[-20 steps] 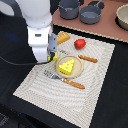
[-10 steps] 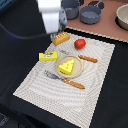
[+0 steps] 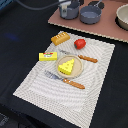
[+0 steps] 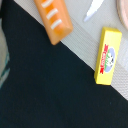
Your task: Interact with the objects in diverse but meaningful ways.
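A yellow holed cheese wedge (image 3: 66, 65) lies on a small tan plate (image 3: 76, 73) in the middle of a striped placemat (image 3: 35, 82). A yellow box with red marks (image 3: 48, 56) lies towards the exterior view's left of the plate, and a golden bread loaf (image 3: 60, 38) and a red fruit (image 3: 80, 43) lie behind it. The wrist view shows the loaf (image 4: 52, 17) and the box (image 4: 107, 55) from above. A grey two-handled pot (image 3: 91, 14) stands at the back. My gripper (image 3: 64, 5) is high at the top edge, mostly cut off and holding nothing I can see.
A knife (image 3: 82, 58) and a fork (image 3: 65, 80) with orange handles lie beside the plate. A second dark pot (image 3: 70, 10) and a pale bowl (image 3: 122, 15) stand on a brownish board (image 3: 107, 31) at the back. The table around the mat is black.
The arm has risen from just above the yellow box and pulled back towards the top of the exterior view. The objects on the mat have not moved.
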You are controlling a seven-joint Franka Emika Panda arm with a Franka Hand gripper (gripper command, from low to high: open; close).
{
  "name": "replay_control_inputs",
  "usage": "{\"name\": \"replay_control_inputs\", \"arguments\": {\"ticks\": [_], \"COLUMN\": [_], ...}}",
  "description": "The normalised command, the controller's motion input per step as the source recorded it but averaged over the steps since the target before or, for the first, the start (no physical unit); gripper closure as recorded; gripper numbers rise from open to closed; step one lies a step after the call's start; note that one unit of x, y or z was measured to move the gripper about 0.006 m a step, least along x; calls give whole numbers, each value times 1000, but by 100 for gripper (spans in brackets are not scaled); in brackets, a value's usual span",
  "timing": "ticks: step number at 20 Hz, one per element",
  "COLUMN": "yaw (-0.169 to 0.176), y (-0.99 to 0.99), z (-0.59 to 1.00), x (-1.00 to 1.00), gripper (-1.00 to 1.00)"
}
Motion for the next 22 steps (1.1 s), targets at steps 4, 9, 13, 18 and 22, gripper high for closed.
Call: {"name": "replay_control_inputs", "arguments": {"ticks": [4,9,13,18,22], "yaw": [-23,-88,-193,-189,-15], "y": [766,609,449,415,252], "z": [349,54,-79,-98,0], "x": [101,-4,-109,-119,146], "gripper": [-100,-100,-100,-100,-100]}}
